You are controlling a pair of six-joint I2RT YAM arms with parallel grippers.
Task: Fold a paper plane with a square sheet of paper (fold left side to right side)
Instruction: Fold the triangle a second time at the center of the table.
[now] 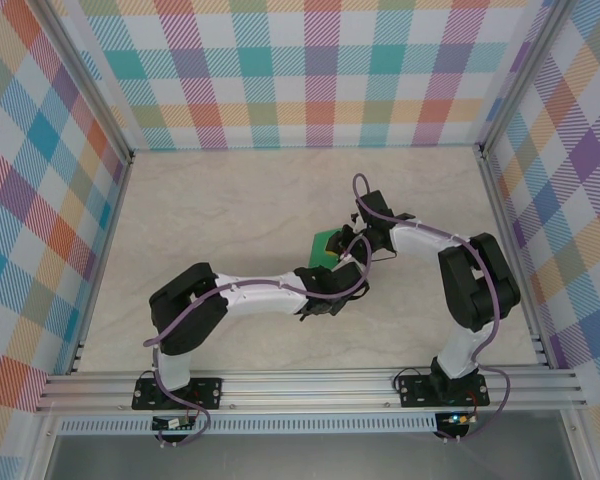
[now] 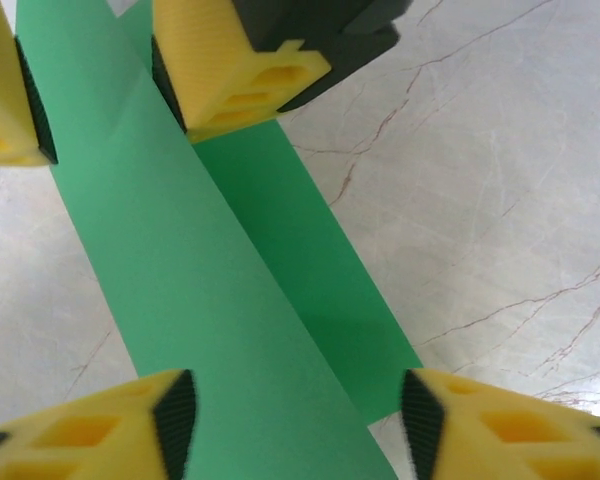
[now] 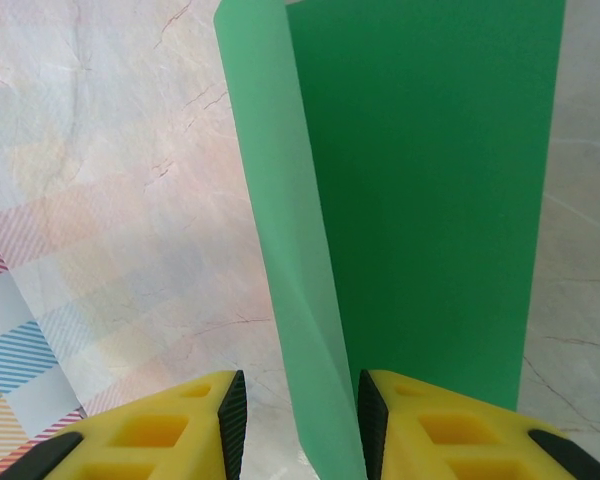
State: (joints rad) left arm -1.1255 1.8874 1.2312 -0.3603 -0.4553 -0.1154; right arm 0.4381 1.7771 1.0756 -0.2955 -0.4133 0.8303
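The smooth green sheet of paper (image 3: 430, 200) lies folded on the marbled table (image 2: 500, 200). One flap curls up between the right gripper (image 3: 302, 420)'s narrowly parted yellow fingers (image 3: 450, 430). The left gripper (image 2: 298, 420) gapes wide.

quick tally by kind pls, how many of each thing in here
thin bright-green sheet of paper: 1
white-and-black robot arms: 2 (left arm, right arm)
yellow-fingered hands: 2 (left hand, right hand)
total: 5

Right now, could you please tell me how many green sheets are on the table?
1: the green sheet lies mid-table, one flap raised inside the open right pincer; from above, much of it is hidden.
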